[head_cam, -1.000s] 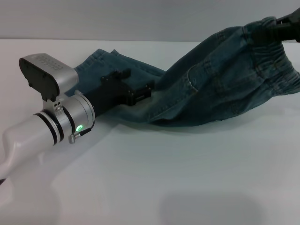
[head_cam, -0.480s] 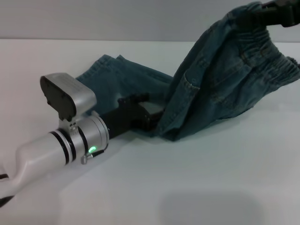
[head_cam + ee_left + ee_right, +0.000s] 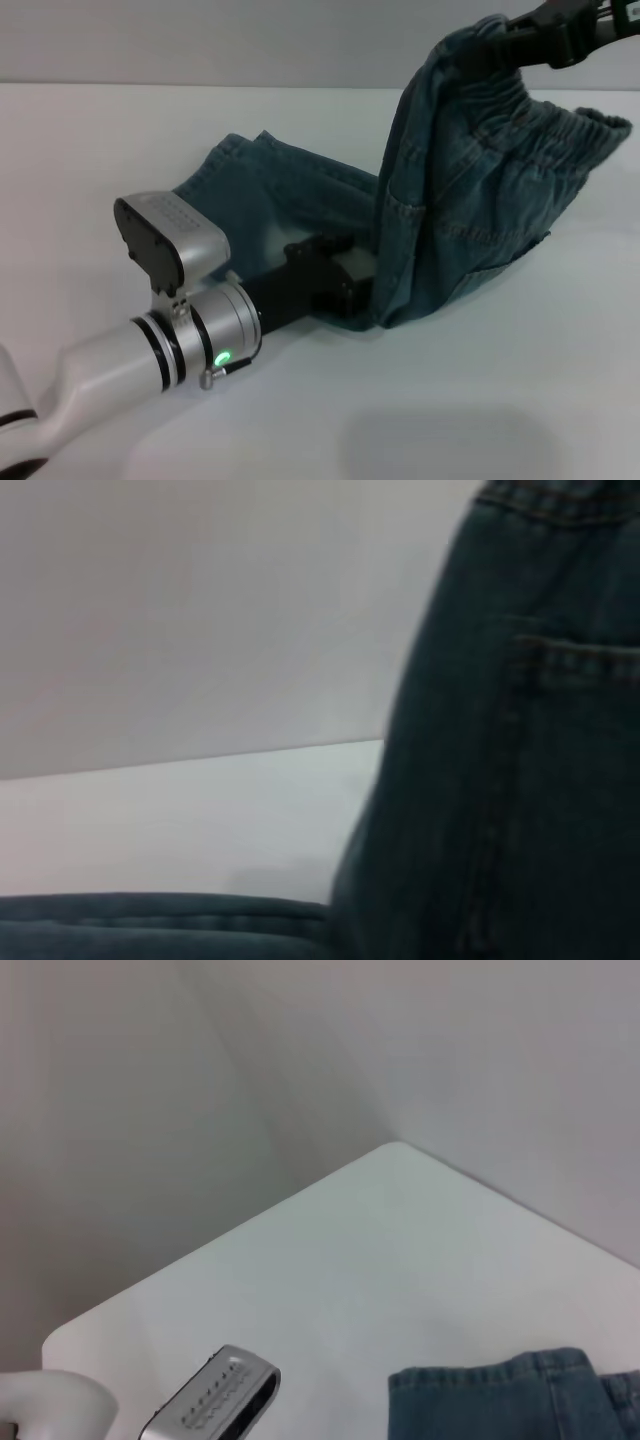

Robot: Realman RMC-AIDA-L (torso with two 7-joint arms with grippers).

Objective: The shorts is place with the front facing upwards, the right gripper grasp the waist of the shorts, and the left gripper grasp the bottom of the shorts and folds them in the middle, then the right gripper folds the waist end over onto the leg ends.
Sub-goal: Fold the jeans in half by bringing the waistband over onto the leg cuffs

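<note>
Waist (image 3: 520, 110) of the shorts (image 3: 450, 220) is held pinched and lifted by the right tool (image 3: 560, 30) for folding over; legs lie on the surface (image 3: 450, 400) by the left tool (image 3: 340, 275) (jaw state hidden).

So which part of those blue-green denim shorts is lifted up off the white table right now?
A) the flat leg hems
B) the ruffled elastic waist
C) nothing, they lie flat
B: the right pincer holds the ruffled elastic waist of the blue-green denim shorts high, while the legs lie on the white table by the left pincer.
</note>
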